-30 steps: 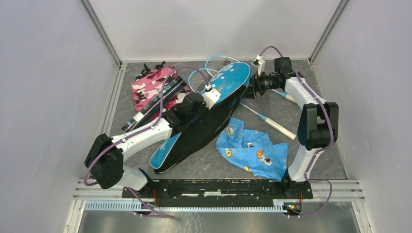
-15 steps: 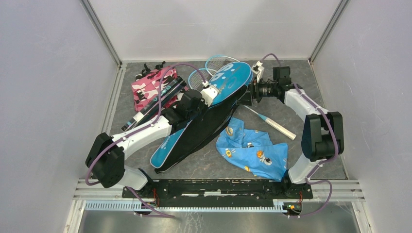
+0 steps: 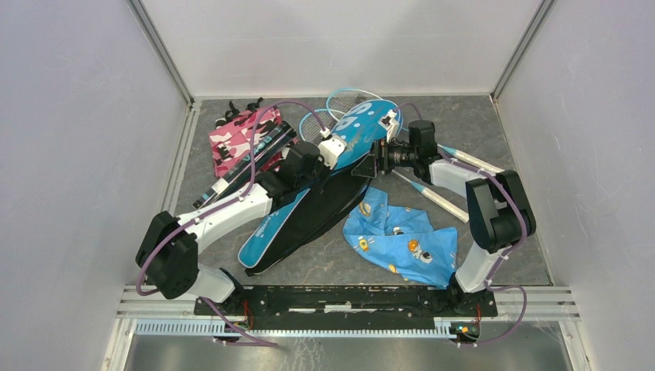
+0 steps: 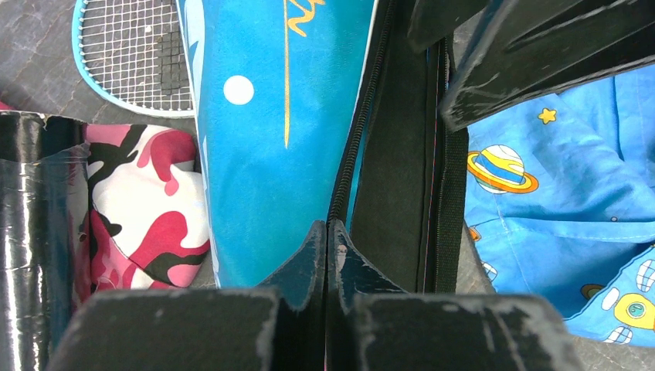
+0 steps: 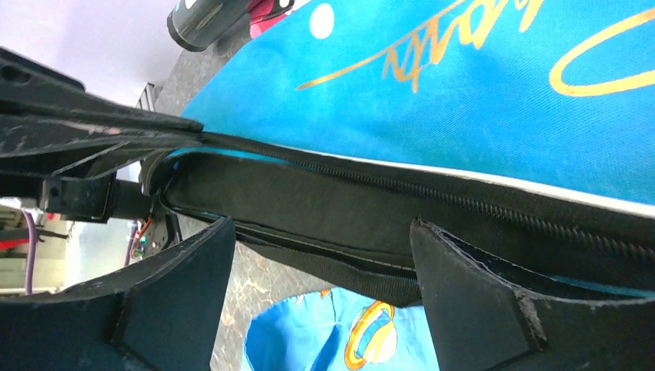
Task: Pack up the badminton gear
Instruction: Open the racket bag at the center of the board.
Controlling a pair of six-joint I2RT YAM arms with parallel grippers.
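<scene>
Compared with one second ago, finds the right gripper moved from 1 o'clock in toward the table centre, with the jaws spread wider. Now shows its jaws well apart, both fingers on the black side of the zipper edge of the blue cover, not closed on it. Shows the left gripper lower on the same edge, fingers pressed together on the zipper seam. Places the cover across the centre, from 7 o'clock up to 12 o'clock, wide end far. Notes gold cursive lettering on it, seen upside down and not readable with certainty; also white lettering near the narrow end, too small to read. Finds two racquets with heads peeping out at 12 o'clock beyond the wide end, handles out toward 2 o'clock. Puts the black tube on the pink camouflage bag at 10 o'clock. Puts the blue cloth, printed with planets and astronauts, at 5 o'clock, just beside the cover.
</scene>
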